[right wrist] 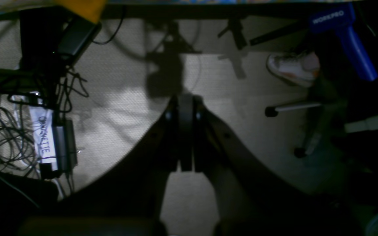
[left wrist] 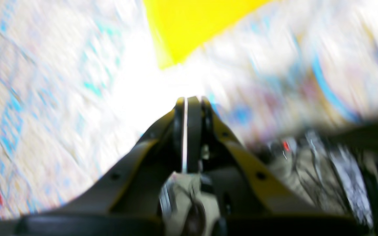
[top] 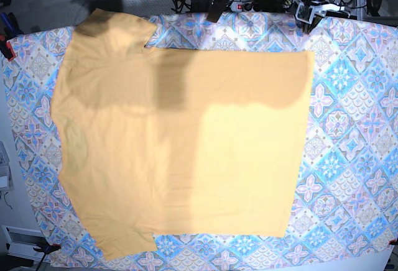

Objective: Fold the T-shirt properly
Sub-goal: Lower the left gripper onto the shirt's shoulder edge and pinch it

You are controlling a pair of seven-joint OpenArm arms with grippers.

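"WORKPRO" in white on a blue clamp handle; "ONNIQNETTE" or similar, hard to read, on a white strip among tangled black cables on speckled floor. T-shirt, soft, plain, pale yellow-orange, spread flat over the blue-and-pink tiled tablecloth, sleeves toward base view's left. Left gripper pinched shut, empty, above blurred tablecloth. Right gripper likewise shut, empty, off the table.

From my right wrist I read "WORKPRO" in pale letters on a blue clamp handle by the table edge, and dark handwritten letters, roughly "OMNIONETTE", on a white label among the floor cables.
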